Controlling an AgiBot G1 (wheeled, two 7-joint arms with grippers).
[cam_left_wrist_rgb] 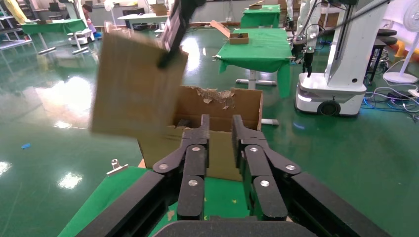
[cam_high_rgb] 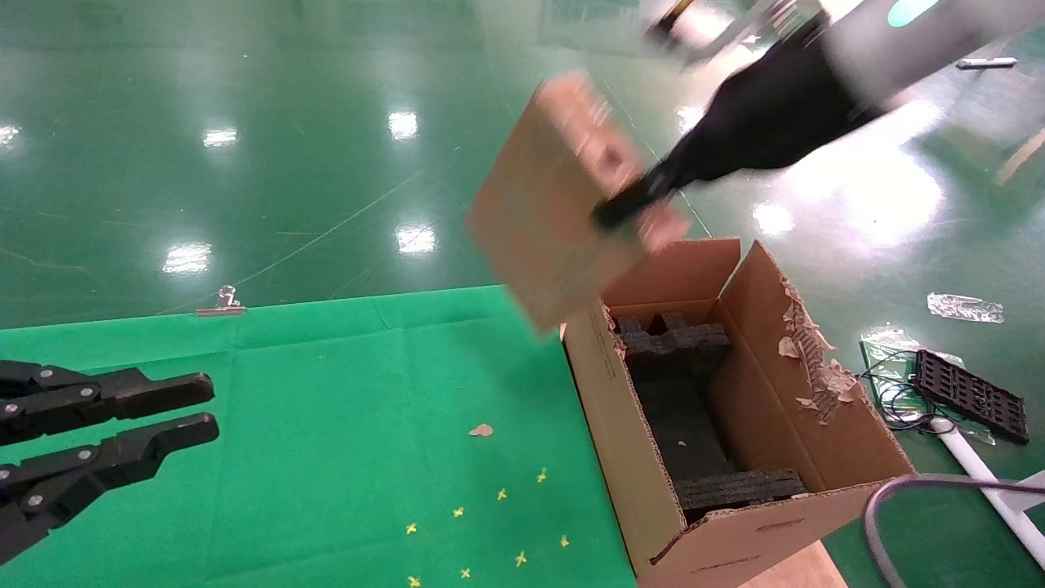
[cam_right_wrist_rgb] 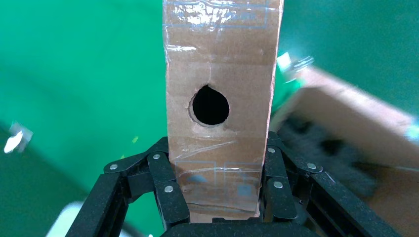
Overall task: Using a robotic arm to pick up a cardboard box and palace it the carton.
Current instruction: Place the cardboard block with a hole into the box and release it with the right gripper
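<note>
My right gripper hangs in the air, shut on the cardboard box, its white arm reaching in from the upper right. The box is tilted and hovers above the far left corner of the carton. In the right wrist view the fingers clamp both sides of the box's narrow taped face below its round hole. The carton stands open at the table's right edge, with black foam blocks inside and a ragged torn flap. My left gripper is nearly closed and empty over the cloth at the left.
A green cloth covers the table, held by a binder clip, with a cardboard scrap and yellow marks. On the floor to the right lie a black tray, plastic wrap and a white pipe.
</note>
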